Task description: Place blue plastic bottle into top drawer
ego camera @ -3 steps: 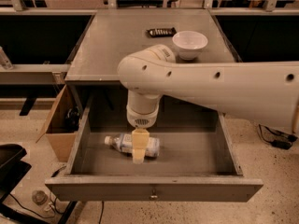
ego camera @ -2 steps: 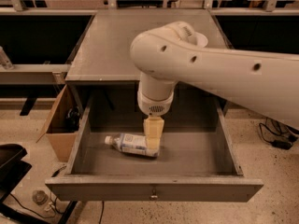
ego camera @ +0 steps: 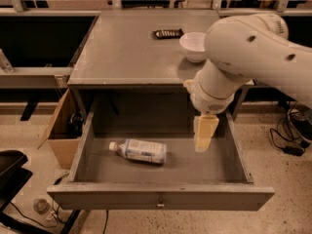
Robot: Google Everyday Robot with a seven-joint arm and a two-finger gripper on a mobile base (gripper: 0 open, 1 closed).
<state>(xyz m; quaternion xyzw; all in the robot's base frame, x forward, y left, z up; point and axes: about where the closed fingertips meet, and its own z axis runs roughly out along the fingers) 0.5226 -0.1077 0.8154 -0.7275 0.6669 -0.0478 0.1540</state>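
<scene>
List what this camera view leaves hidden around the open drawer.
Camera view:
- The end effector, hanging over the right half of the top drawer and apart from the blue plastic bottle, hides the drawer floor behind it.
- White bowl: right side covered by the arm.
- Arm: cut off by the right edge.
- Dark object on the tabletop: too small to identify.

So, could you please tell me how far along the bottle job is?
Done: the bottle lies on its side on the floor of the open drawer, cap to the left, with nothing touching it. In hand: nothing; the claw hangs to the bottle's right, over the drawer and apart from the bottle. Left: probably only pulling the arm clear.
</scene>
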